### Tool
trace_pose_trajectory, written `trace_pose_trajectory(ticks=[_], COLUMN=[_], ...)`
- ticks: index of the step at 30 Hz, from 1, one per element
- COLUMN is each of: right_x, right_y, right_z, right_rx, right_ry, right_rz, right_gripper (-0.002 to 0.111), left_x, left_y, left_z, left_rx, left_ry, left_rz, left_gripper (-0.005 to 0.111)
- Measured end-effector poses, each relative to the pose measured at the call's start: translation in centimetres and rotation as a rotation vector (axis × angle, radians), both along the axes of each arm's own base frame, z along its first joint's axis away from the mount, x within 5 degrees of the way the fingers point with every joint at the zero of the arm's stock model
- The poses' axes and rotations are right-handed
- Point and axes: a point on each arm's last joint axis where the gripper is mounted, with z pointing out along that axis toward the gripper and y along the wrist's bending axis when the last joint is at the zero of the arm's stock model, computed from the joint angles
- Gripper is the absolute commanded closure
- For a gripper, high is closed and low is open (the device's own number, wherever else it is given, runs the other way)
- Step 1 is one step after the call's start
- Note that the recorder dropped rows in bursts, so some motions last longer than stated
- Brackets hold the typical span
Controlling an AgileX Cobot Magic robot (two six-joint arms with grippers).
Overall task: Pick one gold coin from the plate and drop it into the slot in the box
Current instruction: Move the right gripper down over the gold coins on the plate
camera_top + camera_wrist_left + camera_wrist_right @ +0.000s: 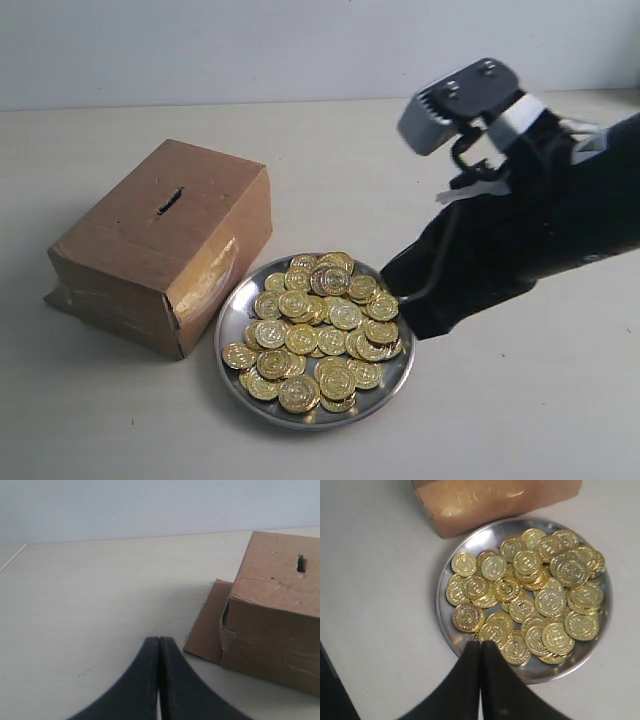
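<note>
Here, shiny round plate [231, 320], matte cardboard box [150, 255]

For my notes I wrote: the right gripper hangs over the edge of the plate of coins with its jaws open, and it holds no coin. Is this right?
One point is wrong: the right gripper is shut, not open. The right wrist view shows its two fingers pressed together over the edge of the plate of coins, with no coin between them.

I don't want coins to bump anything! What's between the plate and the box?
Nothing. In the exterior view the plate sits right beside the box; whether they touch is unclear.
</note>
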Motion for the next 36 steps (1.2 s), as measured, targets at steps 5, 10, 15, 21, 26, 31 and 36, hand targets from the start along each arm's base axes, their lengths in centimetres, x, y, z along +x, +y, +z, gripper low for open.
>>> trace_pose_trajectory(ticks=[5,10,15,21,26,31,36], right_x=[1.9,4.3,6.8,9.6,11.3,11.3,11.4], right_y=[2.0,3.3,4.4,5.9,6.9,6.9,7.9], right_z=[-1.8,-3.2,-4.4,-6.1,-8.7,-10.3,-11.2], right_rx=[-0.080,-0.124,-0.176,-0.209,-0.267,-0.307,-0.310], right_ry=[0.039,0.071,0.076,0.097,0.067,0.048,0.012], right_rz=[0.072,0.086,0.117,0.151,0.308,0.441,0.458], right_gripper=[0.108,0.108,0.108,0.108,0.101,0.057,0.050], left_x=[0.0,0.0,0.0,0.0,0.0,0.0,0.0], left_y=[0.0,0.0,0.0,0.0,0.0,0.0,0.0], left_z=[0.0,0.0,0.0,0.0,0.0,0.0,0.0], left_rx=[0.000,0.000,0.000,0.000,0.000,0.000,0.000], left_ry=[0.000,0.000,0.000,0.000,0.000,0.000,0.000], left_rz=[0.000,0.000,0.000,0.000,0.000,0.000,0.000], left_gripper=[0.107,0.107,0.107,0.107,0.107,0.107,0.107])
